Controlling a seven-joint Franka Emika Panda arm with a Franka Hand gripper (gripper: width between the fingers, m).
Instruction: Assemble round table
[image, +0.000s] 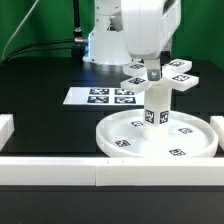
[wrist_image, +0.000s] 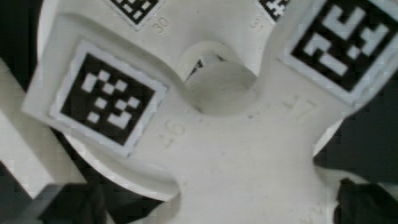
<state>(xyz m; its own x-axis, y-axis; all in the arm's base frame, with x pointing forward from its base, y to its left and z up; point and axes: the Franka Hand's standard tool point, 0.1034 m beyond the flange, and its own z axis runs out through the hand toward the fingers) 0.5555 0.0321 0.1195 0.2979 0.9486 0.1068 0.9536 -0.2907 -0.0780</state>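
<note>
Black tabletop (image: 40, 80) stretched around me, with the marker board (image: 100, 97) lying flat beyond the round disc (image: 125, 142) and a white border bar (image: 60, 170) along the near edge. On the disc the leg (image: 155, 112) stood upright at the hub, and the cross-shaped piece (image: 178, 83) sat over its top. My gripper (image: 152, 73) was at the cross's middle. My fingers were spread, not pinching it.
</note>
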